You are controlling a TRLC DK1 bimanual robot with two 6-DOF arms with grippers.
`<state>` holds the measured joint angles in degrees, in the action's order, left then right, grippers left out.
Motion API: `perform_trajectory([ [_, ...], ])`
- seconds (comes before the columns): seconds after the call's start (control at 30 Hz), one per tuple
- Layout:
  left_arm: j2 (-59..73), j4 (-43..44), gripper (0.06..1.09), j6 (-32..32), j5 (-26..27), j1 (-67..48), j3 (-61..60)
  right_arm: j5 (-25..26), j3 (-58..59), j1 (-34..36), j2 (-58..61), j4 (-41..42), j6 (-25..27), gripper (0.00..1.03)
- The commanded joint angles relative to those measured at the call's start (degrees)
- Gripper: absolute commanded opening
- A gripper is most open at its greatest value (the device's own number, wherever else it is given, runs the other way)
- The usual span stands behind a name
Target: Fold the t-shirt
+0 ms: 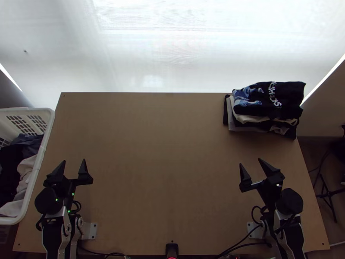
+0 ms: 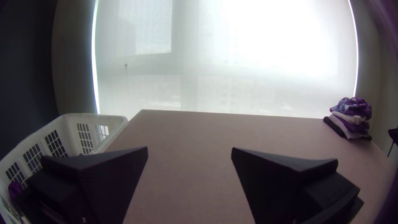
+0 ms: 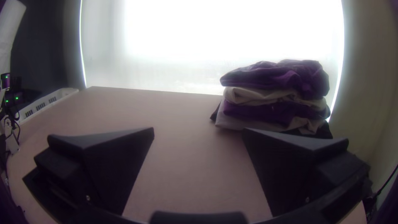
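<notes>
As we look across the broad wooden table [image 1: 164, 172], we have the white basket [image 1: 48, 131] running along its left edge and, well apart at the far right corner, the stack of folded clothes [image 1: 250, 119]. On top of that stack we see a dark printed garment [image 1: 289, 97], laid up in a compact fold. So where's our t-shirt? We can't pick it out for certain; our call is that it's among the bunched clothes in the basket, dark cloth [image 1: 13, 168] next to pale cloth [image 1: 26, 172].

Here's what the play turns on: the left gripper [image 1: 74, 160] is the near one, just outside the basket's rim, but it points up the table, with the clothes off to its outer side. We'd want it lifted over that rim, swung outward and then dipped. The right gripper [image 1: 250, 161] is well across the table, closer to the stack, so we'd keep it for the spreading.

Down to the fingers, and we've got both pairs parted wide, nothing between them. Our worry: a pinch that brings up two garments together, or a fingertip catching the rim.
</notes>
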<state>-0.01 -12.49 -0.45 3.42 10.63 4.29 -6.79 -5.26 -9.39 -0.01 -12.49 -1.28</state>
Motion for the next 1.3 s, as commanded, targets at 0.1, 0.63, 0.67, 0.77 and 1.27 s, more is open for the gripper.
perform_trajectory([
  [0.1, 0.0, 0.0, 1.04, 0.0, 0.0, 0.0, 0.0, 0.0, 0.0, 0.0, 0.0, 0.0, 0.0, 0.99],
  [0.63, 0.0, 0.0, 1.04, 0.0, 0.0, 0.0, 0.0, 0.0, 0.0, 0.0, 0.0, 0.0, 0.0, 0.99],
  [0.67, 0.0, 0.0, 1.04, 0.0, 0.0, 0.0, 0.0, 0.0, 0.0, 0.0, 0.0, 0.0, 0.0, 0.99],
  [0.77, 0.0, 0.0, 1.04, 0.0, 0.0, 0.0, 0.0, 0.0, 0.0, 0.0, 0.0, 0.0, 0.0, 0.99],
  [1.27, -0.1, 0.0, 1.04, -0.1, 0.0, -0.5, 0.0, 0.0, 0.0, -6.3, -0.1, 0.1, -0.1, 0.99],
])
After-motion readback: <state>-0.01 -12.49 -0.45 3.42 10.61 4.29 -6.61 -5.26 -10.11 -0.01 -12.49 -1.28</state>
